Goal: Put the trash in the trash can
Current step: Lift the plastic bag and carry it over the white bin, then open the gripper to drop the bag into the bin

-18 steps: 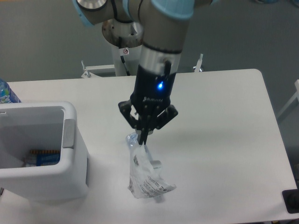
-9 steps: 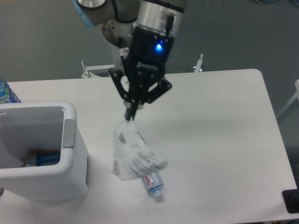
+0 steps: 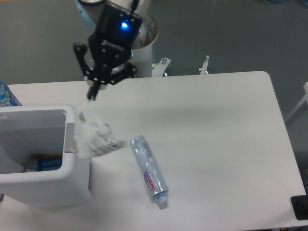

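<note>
1 gripper [image 3: 91, 95], fingers pinched together on the top of 1 crumpled translucent-white wrapper [image 3: 94, 138], which hangs clear of the table [image 3: 216, 130], dangling over the right rim of the trash can [image 3: 72, 175] w/ its bulk just outside the wall, in front of the grey tab. A blue light glows on the gripper body. 1 trash can, white, rectangular, at the table's left front; inside it, near the bottom, something w/ blue and orange print shows, can't tell what. 1 clear slim bottle w/ red-and-white label [image 3: 150, 172] lies flat on the table, just right of the can and apart from it, cap end toward the front edge, not touching wrapper or gripper. 1 more bottle, blue-labelled [image 3: 6, 95], only partly in view at the far left edge behind the can. So: 2 bottles, 1 wrapper, 1 can.
</note>
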